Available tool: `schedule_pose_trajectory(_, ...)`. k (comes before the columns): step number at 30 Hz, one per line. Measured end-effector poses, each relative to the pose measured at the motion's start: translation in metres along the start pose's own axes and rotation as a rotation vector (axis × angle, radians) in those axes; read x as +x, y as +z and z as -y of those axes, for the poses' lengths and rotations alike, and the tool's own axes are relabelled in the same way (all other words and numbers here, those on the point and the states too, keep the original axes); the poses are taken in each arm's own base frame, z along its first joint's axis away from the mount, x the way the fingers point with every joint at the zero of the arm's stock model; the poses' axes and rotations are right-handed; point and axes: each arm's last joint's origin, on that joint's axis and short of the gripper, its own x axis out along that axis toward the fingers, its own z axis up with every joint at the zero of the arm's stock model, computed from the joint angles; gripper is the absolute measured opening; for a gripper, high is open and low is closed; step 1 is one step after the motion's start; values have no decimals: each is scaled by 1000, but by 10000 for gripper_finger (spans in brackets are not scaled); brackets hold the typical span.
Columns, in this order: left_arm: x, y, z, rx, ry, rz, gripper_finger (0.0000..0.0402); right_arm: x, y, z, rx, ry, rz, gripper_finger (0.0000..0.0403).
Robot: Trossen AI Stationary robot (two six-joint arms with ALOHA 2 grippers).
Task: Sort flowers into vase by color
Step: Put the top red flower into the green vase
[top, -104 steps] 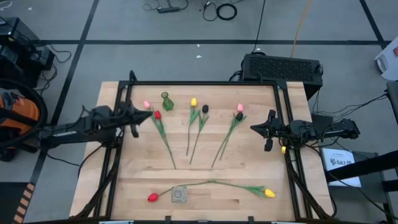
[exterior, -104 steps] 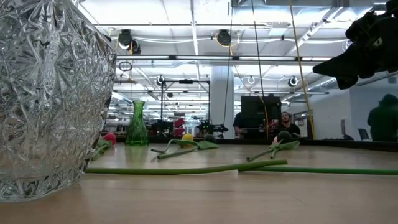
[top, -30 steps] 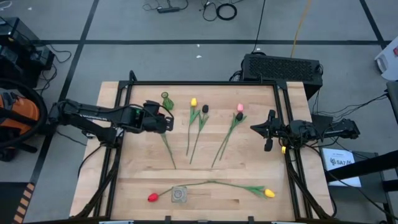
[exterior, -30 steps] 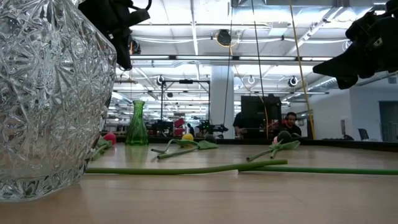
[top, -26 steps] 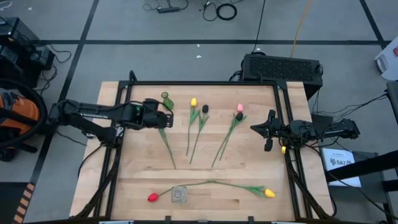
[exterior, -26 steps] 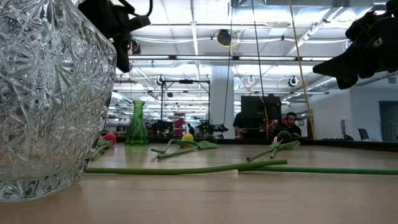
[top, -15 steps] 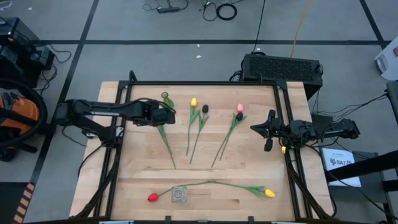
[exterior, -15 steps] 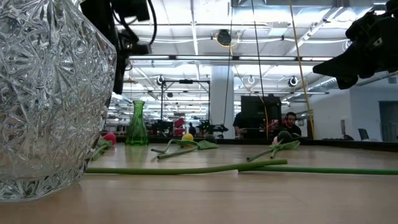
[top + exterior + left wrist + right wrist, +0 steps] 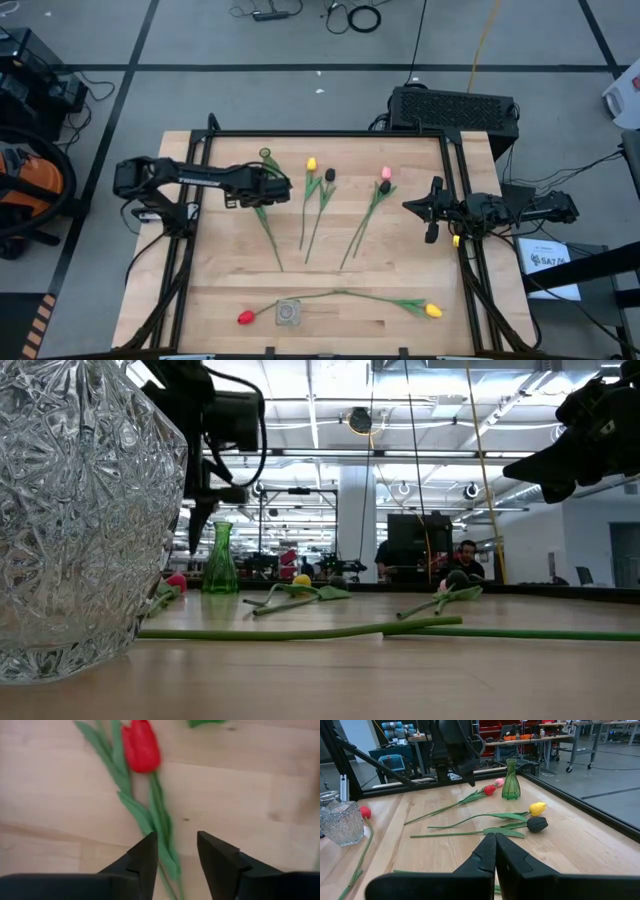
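Note:
My left gripper [image 9: 175,855] is open and points down over the red tulip [image 9: 141,745] lying near the green vase [image 9: 266,158]. Its fingers hover well above the tulip's leaves and stem [image 9: 162,827], not yet around it. In the high view the gripper [image 9: 275,192] covers that flower's head. Yellow [image 9: 311,164], black [image 9: 329,175] and pink [image 9: 386,173] tulips lie flat mid-table. A red [image 9: 244,317] and a yellow tulip [image 9: 433,310] lie by the crystal vase [image 9: 288,312]. My right gripper [image 9: 495,845] waits shut at the right edge.
A pink tulip [image 9: 499,782] lies beside the red one, close to the green vase [image 9: 510,780]. The black frame rails [image 9: 455,170] run along the table's sides. Bare wood lies between the two flower groups, toward the near left corner [image 9: 215,280].
My left gripper has moved toward the table's right edge and come down over the red tulip by the green vase, tipping from slanted to pointing nearly straight down. The flowers and vases lie where they were.

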Motion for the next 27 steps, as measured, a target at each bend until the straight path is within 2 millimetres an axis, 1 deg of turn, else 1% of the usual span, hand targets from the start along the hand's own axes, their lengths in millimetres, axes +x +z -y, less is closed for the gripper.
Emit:
schedule_pose_trajectory(6,12,8,4,-31,34,-3,152,0,0,0,0,0,0,0)
schedule_pose_trajectory(14,19,17,1,-61,53,-7,152,0,0,0,0,0,1,0)
schedule_pose_trajectory(17,30,15,-2,-73,42,-36,152,0,0,0,0,0,0,0)
schedule_pose_trajectory(21,45,7,-4,-91,-25,-78,152,0,0,0,0,-1,0,0)
schedule_pose_trajectory(23,49,5,-3,-96,-63,-77,152,0,0,0,0,0,0,0)
schedule_pose_trajectory(27,50,5,-1,-102,-88,-74,152,0,0,0,0,0,0,0)
